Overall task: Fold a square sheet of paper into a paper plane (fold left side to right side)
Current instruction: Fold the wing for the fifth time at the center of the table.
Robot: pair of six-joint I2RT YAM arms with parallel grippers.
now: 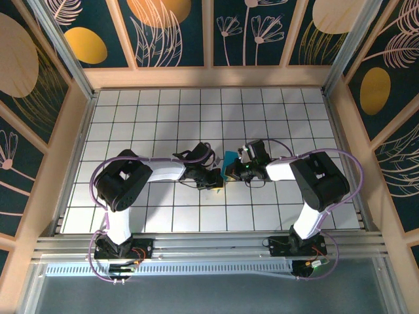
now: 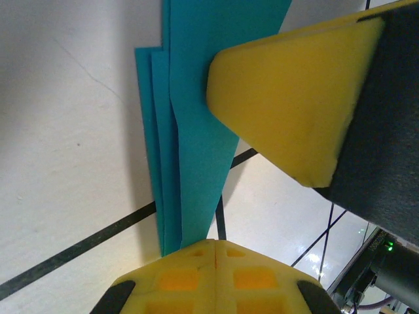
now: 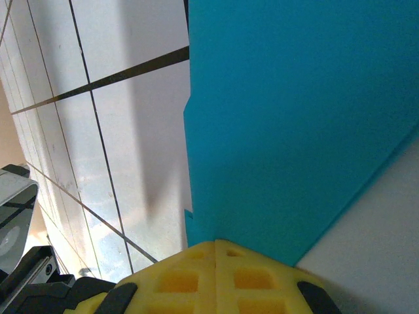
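Note:
The cyan-blue paper plane is a narrow folded wedge of several layers, held up off the white tiles mid-table between both arms. In the left wrist view the paper plane tapers down into my left gripper, whose yellow pads are pressed together on its narrow end. The right gripper's yellow fingertip touches the paper farther along. In the right wrist view a broad face of the paper plane rises from my right gripper, shut on its edge. From above, the left gripper and right gripper nearly meet.
The white grid table spreads around both arms, closed in by wooden walls at the back and sides. A metal rail with the arm bases runs along the near edge.

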